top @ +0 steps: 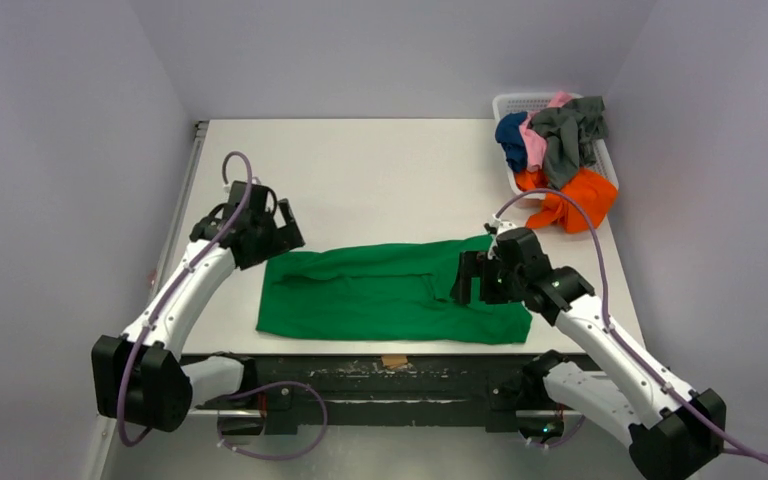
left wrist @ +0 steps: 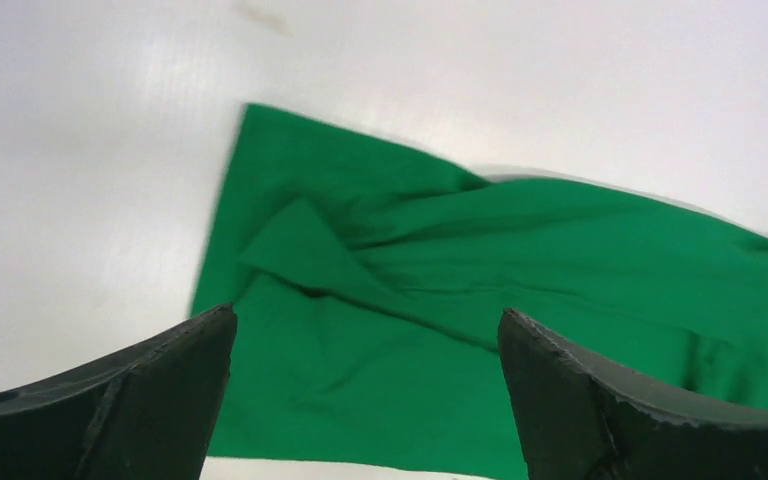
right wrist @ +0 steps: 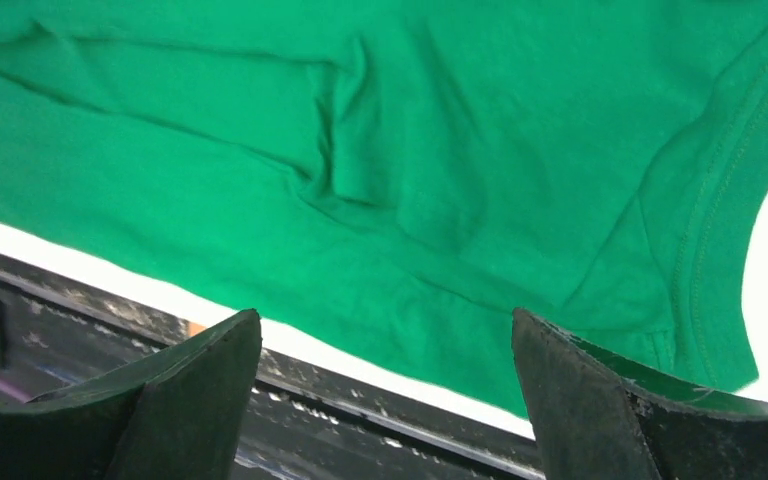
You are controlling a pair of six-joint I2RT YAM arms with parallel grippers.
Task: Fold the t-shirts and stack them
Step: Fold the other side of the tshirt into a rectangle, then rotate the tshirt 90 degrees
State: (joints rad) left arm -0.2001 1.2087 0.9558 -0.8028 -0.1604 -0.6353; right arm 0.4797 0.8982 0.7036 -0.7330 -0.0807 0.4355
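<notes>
Top view, green t-shirt (top: 390, 295): lies flat as a wide strip along the near edge of the bench (top: 360, 170), between the two arms
Top view, left arm (top: 185, 295): reaches in from the left; left jaws sit over the shirt's far left corner
Top view, right arm (top: 600, 330): reaches in from the right; right jaws sit over the shirt's right end
Top view, basket (top: 516, 103): white lattice, at the far right corner of the bench, well apart from the green t-shirt
Top view, basket load: navy t-shirt (top: 510, 140), pink t-shirt (top: 535, 148) and grey t-shirt (top: 572, 132) heaped together; orange t-shirt (top: 578, 200) spills over the near rim
Top view, tan scrap (top: 393, 360): on the dark frame (top: 440, 375) just below the bench edge
Left wrist view, left jaws: released, spread wide, nothing between them
Left wrist view, green t-shirt (left wrist: 440, 300): below the jaws, one corner pointing onto bare bench, a creased fold near that corner
Right wrist view, right jaws: released, spread wide, nothing between them
Right wrist view, green t-shirt (right wrist: 360, 150): fills most of the picture, stitched hem at the right, its edge close to the bench's near edge, the dark frame below
</notes>
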